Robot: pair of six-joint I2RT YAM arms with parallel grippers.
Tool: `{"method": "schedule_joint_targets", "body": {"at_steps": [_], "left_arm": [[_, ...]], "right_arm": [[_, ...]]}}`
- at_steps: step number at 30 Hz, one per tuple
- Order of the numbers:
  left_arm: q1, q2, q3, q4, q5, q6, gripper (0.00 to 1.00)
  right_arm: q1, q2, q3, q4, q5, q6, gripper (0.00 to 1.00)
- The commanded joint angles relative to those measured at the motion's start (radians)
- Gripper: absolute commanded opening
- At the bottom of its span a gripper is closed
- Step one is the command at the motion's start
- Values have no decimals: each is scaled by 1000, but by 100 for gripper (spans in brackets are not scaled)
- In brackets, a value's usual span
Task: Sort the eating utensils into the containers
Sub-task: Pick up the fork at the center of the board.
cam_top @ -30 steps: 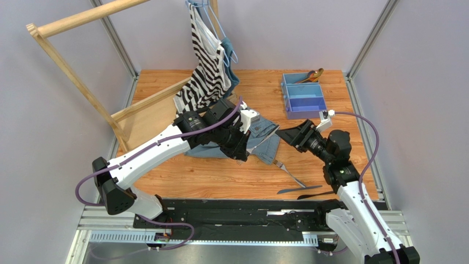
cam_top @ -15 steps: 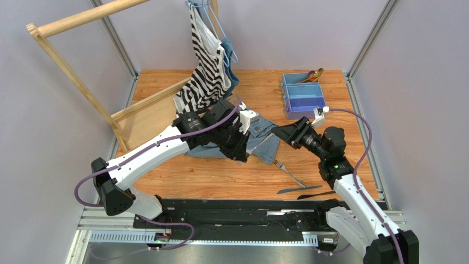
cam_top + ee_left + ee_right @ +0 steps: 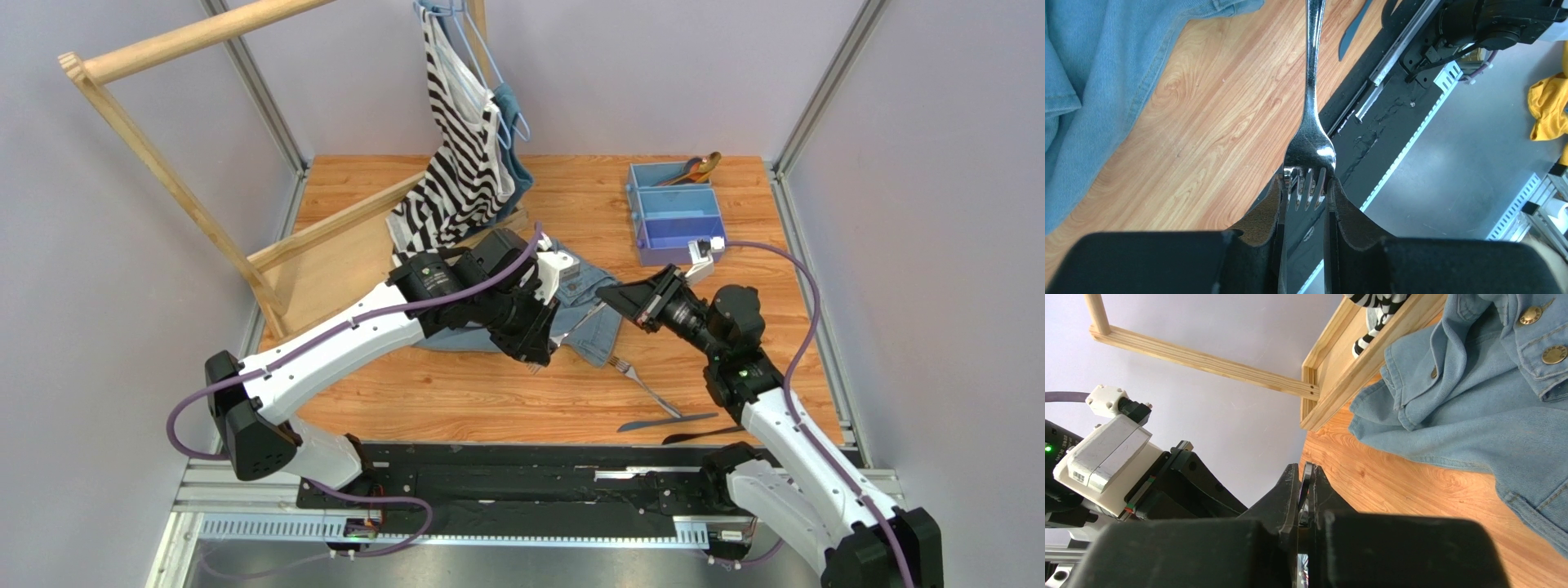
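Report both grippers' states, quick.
Left gripper: closed on the fork, by its tines.
Right gripper: closed on a thin metal edge, apparently the same fork's handle.

Pale lilac walls (image 3: 135, 319), wood tabletop (image 3: 491, 395), wooden rack (image 3: 160, 177) far left w/ striped top (image 3: 460, 159).

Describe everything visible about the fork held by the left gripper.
The silver fork looks like polished metal, with short tines and a slim, straight handle. The left gripper is shut on its tines and holds it clear above the wooden table. The right gripper appears closed on the handle's far end.
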Motion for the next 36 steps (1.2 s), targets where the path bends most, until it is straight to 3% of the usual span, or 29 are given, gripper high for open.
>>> {"method": "schedule_joint_targets", "body": {"at_steps": [1, 6, 9, 12, 18, 22, 30, 34, 36], "left_arm": [[8, -34, 33, 19, -33, -1, 20], [8, -36, 32, 42, -55, 1, 57], [8, -39, 26, 59, -85, 1, 74], [14, -39, 24, 70, -110, -7, 83], [86, -48, -2, 81, -66, -4, 85], [209, -102, -97, 157, 68, -13, 85], [474, -225, -232, 188, 177, 16, 86], [635, -252, -335, 252, 388, -13, 86], [693, -251, -353, 263, 424, -13, 86]], "right_arm": [[-2, -49, 15, -84, 77, -106, 0], [-2, -70, 20, -143, 111, -139, 0], [-3, -89, 25, -182, 133, -162, 0], [-3, -102, 28, -204, 146, -177, 0], [0, -115, 20, -227, 169, -205, 0], [-3, -101, 14, -224, 173, -209, 0], [-6, -110, 22, -241, 208, -238, 0], [-5, -105, 20, -270, 215, -246, 0], [-5, -102, 20, -270, 214, -248, 0]]}}
